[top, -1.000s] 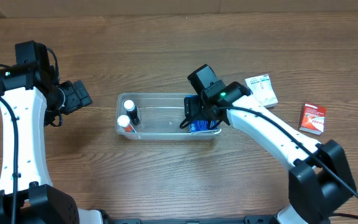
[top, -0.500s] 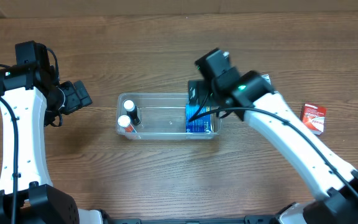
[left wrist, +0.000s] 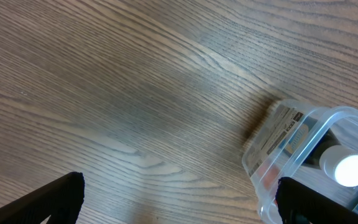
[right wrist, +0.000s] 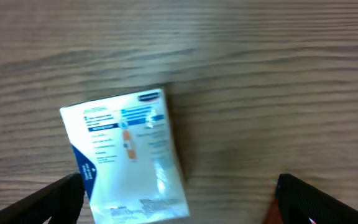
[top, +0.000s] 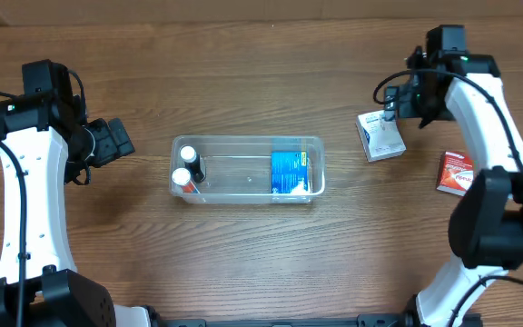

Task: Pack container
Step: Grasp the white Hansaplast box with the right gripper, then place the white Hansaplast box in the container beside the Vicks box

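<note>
Right gripper point(right wrist: 182, 200) spread wide, nothing held, positioned over white box point(right wrist: 126, 155) at far right, red box point(top: 457, 173) nearby, left gripper point(left wrist: 179, 200) likewise parted, empty, container point(top: 243, 140) placed mid-table, blue box point(top: 289, 173) and two bottles point(top: 182, 176) held inside.

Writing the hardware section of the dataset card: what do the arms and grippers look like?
The left arm and right arm match: white tubular links, bulky black joint housings, and a thin black cable along each link. A small green light glows near the left arm's upper joint. The left gripper and right gripper are all black, with blunt dark fingers. No readable markings.
</note>
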You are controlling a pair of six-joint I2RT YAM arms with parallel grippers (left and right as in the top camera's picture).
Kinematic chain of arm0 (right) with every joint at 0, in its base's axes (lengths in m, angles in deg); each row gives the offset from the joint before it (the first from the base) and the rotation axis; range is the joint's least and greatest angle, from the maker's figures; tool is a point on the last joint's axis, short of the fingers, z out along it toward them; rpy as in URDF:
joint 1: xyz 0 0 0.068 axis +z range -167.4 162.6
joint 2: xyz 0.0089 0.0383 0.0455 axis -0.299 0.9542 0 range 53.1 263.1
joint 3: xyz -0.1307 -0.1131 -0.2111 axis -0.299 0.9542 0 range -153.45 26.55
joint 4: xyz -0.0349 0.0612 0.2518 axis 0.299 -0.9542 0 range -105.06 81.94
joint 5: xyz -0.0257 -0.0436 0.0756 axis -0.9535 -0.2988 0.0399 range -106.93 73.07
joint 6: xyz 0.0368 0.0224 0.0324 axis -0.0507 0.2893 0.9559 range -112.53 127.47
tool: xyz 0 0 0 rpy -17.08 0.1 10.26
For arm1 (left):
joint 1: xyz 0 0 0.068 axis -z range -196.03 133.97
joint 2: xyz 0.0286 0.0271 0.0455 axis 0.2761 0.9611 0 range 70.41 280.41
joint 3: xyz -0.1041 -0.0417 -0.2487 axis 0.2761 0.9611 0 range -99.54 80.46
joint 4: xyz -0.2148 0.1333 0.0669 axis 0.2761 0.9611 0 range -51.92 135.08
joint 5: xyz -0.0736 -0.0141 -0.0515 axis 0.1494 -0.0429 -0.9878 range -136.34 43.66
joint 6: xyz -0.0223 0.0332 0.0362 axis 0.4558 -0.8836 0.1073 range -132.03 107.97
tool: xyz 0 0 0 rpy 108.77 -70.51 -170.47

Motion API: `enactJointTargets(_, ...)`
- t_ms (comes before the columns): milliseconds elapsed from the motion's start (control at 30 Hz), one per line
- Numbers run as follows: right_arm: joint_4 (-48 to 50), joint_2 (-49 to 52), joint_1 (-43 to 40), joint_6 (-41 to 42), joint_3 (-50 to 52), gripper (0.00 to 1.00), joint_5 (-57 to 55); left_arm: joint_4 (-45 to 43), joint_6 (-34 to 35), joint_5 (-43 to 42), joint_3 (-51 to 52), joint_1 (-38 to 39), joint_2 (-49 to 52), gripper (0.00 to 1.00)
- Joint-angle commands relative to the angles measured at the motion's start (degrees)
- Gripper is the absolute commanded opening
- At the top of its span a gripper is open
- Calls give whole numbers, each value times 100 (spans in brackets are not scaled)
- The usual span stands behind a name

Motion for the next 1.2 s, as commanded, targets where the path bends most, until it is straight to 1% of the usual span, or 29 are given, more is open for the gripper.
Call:
enactJointTargets(0,26,260,273,-402,-17,100,216,-2,-90,-4,17,11,-114,100)
enactJointTargets(133,81,734,400,-428,39,100,219,-2,-90,-4,17,9,-114,100)
enactJointTargets(433,208,1220,422,-365,203,100,332,-2,-90,-4,17,9,-114,100)
enactJointTargets(467,208,1252,422,-341,203,97,365,-2,-90,-4,17,11,-114,100)
enactJointTargets(533,179,1279,420,-339,203,80,365,-2,-90,-4,17,9,-114,100)
enactJointTargets(633,155,1281,420,-339,203,67,365,-2,-90,-4,17,11,-114,100)
enactJointTargets(667,140,1279,420,-306,203,61,365,-2,-90,-4,17,11,-114,100)
enactJointTargets(767,-61,1241,422,186,131,61,363,-2,-90,-4,17,9,-114,100)
enactJointTargets(933,-640,378,450,682,-293,61,302,-2,-90,-4,17,9,-114,100)
enactJointTargets(1000,-850,-529,629,977,-365,61,304,-2,-90,-4,17,11,-114,100)
enactJointTargets(1067,-1058,-1314,1047,1469,-365,60,304,-2,-90,-4,17,11,-114,100)
enactJointTargets(1100,-1102,-1530,1259,1683,-365,60,304,-2,-90,-4,17,9,-114,100)
enactJointTargets(1167,-1104,-1875,2057,2339,-365,60,304,-2,-90,-4,17,11,-114,100)
